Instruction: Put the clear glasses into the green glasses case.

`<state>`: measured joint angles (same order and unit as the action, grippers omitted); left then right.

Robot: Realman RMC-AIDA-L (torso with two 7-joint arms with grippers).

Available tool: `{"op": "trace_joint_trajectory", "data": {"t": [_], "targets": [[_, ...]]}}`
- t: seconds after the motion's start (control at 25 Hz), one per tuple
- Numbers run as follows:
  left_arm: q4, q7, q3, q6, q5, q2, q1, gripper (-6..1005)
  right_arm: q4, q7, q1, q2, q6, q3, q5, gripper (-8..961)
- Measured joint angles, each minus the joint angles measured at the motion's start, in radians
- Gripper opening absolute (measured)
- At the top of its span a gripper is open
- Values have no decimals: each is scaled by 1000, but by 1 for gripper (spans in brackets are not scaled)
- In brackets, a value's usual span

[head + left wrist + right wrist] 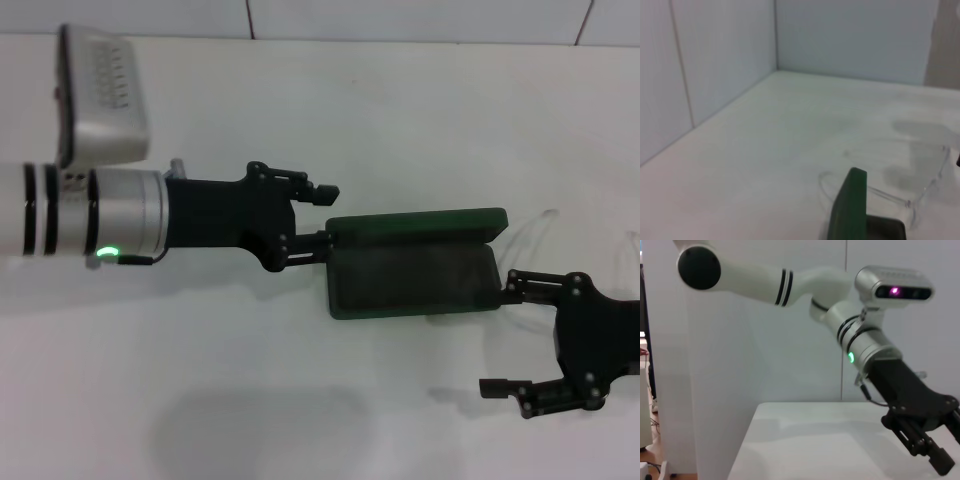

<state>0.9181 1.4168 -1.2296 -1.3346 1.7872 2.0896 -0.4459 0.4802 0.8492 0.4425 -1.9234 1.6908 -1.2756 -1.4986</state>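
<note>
The green glasses case (412,281) lies open in the middle of the white table, its lid (415,224) standing up along the far side and its dark inside bare. The clear glasses (528,228) lie on the table just past the case's right end; in the left wrist view the glasses (927,172) show beyond the raised lid (850,210). My left gripper (324,214) is open at the case's left end, its nearer finger touching the corner. Open too, my right gripper (503,334) sits by the case's front right corner, holding nothing.
The left arm's silver wrist and its camera box (100,95) reach in from the left. White walls (715,75) close the table at the back and side. The right wrist view shows the left arm (860,340) over the table.
</note>
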Motion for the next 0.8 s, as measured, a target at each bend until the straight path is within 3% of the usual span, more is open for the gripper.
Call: {"op": "trace_joint_trajectory", "data": {"t": [0.24,0.36,0.56,0.68,0.8], "targets": [[-133,-322,-4,-82,-402,1,134,525,9,7,4,8,8,1,2,855],[-272,-465,-9,-189,-540,2,148,525,11,22,16,12,11,1,1,855],[-442,-570,-10,-273,-624,6,124,526,14,57,39,25,8,2,0,855],[-461,-547,-12,-274,-611,0,110,526,14,75,40,37,8,30,0,855],[-468,-540,-12,-267,-609,0,108,526,14,107,26,51,15,122,0,855]]}}
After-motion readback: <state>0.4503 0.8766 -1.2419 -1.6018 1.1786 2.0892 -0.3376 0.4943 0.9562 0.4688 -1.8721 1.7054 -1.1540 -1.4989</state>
